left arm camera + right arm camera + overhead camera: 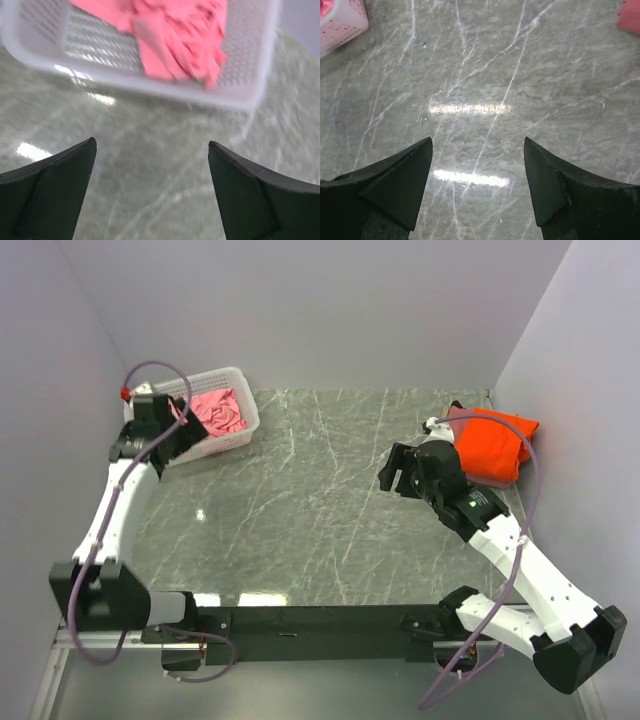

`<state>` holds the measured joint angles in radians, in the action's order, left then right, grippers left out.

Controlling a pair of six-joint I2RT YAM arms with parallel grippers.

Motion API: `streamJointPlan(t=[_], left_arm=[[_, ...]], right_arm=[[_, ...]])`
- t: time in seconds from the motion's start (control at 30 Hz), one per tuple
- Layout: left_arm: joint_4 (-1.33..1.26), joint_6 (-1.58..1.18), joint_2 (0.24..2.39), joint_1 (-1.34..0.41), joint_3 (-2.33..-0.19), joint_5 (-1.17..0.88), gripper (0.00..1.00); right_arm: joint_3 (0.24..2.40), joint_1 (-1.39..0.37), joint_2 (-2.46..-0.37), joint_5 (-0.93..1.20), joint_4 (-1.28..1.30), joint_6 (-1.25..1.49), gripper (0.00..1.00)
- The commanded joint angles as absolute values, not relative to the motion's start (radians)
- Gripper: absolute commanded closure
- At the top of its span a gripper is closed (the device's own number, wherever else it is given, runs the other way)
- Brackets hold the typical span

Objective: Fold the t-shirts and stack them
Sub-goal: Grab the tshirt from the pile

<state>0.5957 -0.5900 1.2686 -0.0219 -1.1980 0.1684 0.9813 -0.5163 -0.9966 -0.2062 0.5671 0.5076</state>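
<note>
Layout of the grey marble-patterned bench (320,520) at the pick-up stage of a fold-and-stack task. A white perforated plastic basket (246,426) stands at the far left corner and holds a crumpled light pink cloth t-shirt (218,410). Whether a second garment lies beneath it cannot be told. A folded bright orange cloth t-shirt (497,446) rests at the far right corner, against the right edge.

The left tool (188,438) hangs just beside the near wall of the basket, jaws spread wide and gripping nothing. In its wrist view the pink shirt lies straight ahead of the left tool and above, beyond the basket's near wall, which runs crosswise to the approach. The heap shows no clear long axis.

The right tool (398,472) is likewise wide open and empty. It is over bare bench towards the middle, just beside the orange shirt and well apart from the basket.

Judgement: the left arm is much the nearer to the unfolded shirt. The coming move probably requires it to clear the basket rim and descend into the heap.
</note>
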Motion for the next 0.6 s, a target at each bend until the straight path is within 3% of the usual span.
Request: streamJointPlan(t=[0.0, 0.37, 0.57], left_arm=[[0.519, -0.555, 1.408, 0.08, -1.314, 0.144, 0.01], [0.607, -0.515, 2.036, 0.087, -1.937, 0.275, 0.01], [0.626, -0.512, 2.256, 0.095, -2.108, 0.284, 0.01]], right_arm=[[0.953, -0.511, -0.94, -0.226, 0.534, 0.515, 0.2], [0.927, -0.511, -0.937, -0.206, 0.517, 0.508, 0.2], [0.917, -0.509, -0.98, -0.169, 0.479, 0.551, 0.2]])
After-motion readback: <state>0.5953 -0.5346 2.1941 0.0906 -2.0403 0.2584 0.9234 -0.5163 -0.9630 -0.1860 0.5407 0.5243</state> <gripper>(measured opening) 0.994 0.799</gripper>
